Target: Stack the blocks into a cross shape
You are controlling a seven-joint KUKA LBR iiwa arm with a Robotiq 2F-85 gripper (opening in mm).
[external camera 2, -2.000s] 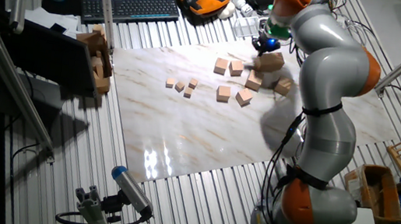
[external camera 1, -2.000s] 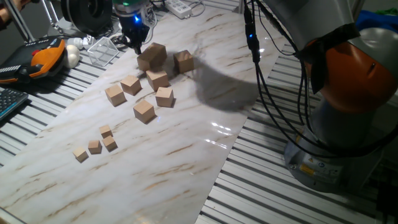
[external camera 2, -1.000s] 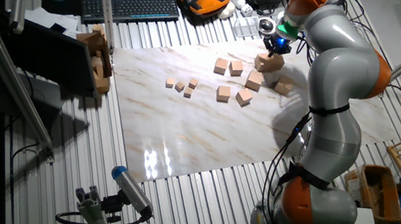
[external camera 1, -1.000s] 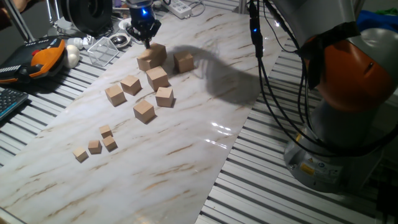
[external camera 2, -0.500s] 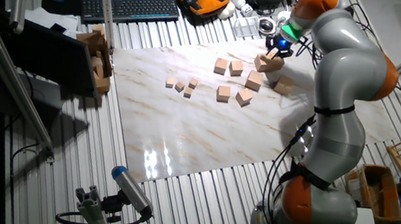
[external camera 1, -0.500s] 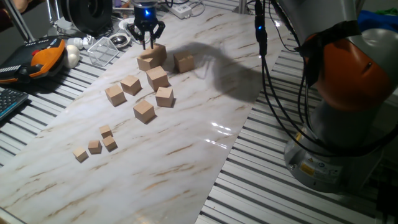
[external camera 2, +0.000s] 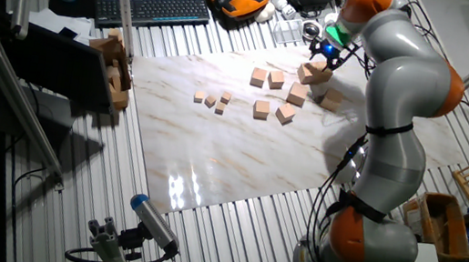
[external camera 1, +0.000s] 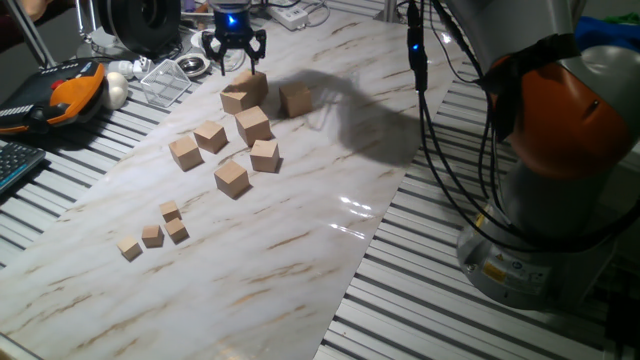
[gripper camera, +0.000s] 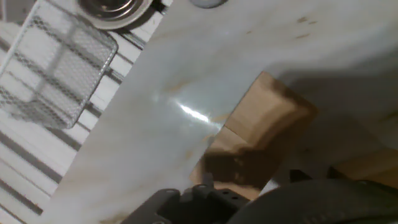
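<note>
Several tan wooden blocks lie in a loose cluster on the marble board point(external camera 1: 300, 260). The rearmost block point(external camera 1: 243, 92) lies flat on the board. Others sit beside it point(external camera 1: 295, 100) and in front point(external camera 1: 252, 126), point(external camera 1: 231, 177). My gripper point(external camera 1: 236, 62) hangs just above that rearmost block, fingers spread, holding nothing. In the other fixed view the gripper point(external camera 2: 326, 54) is over the same block point(external camera 2: 314, 72). The hand view looks down on a block point(gripper camera: 267, 130) partly in shadow, and my fingertips are not clear there.
Smaller tan cubes point(external camera 1: 152, 236) lie toward the board's near left. A wire mesh basket point(external camera 1: 165, 80) and an orange pendant point(external camera 1: 70, 90) sit on the slats behind the cluster. A keyboard point(external camera 2: 151, 7) lies beyond. The arm's base point(external camera 1: 530, 240) stands at the right.
My gripper moved from the left side of the rearmost block to above it, opened its fingers and rose slightly. The blocks have stayed in place.
</note>
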